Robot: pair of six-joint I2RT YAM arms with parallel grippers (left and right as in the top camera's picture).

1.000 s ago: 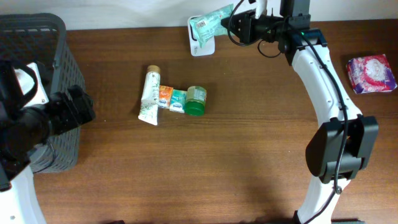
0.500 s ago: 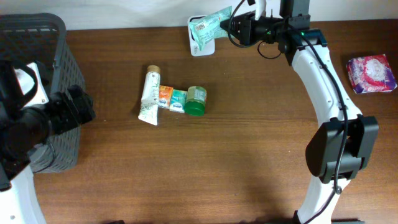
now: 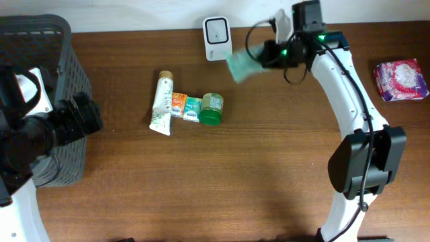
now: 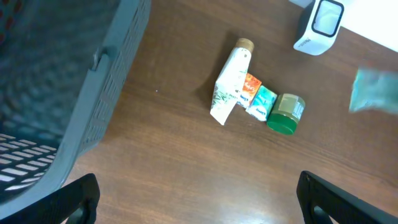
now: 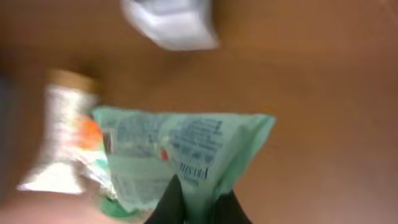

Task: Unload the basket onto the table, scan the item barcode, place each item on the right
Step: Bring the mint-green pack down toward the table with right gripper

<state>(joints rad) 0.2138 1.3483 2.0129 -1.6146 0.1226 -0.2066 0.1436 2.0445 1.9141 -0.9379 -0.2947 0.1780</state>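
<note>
Half a second ago the green packet (image 3: 240,66) was spread over the white scanner (image 3: 217,30) at the far edge of the surface (image 3: 269,168); now it has swung off toward the middle and shows as a motion blur just beside the scanner, whose window is uncovered again. That suggests the barcode pass for this item is probably done and it is being carried away, though nothing visible confirms a read. The right pincer (image 3: 263,57) is clenched on the packet's lower edge, its 2 dark fingers (image 5: 177,202) pinching the film in the wrist view. The right arm reaches far forward from its base, bent at the elbow, with the wrist turned left. The left pincer (image 4: 199,186) is released and wide, poised beside the basket (image 3: 60,40), well apart from the tube (image 3: 161,102) and the green-lidded jar (image 3: 211,109).
</note>
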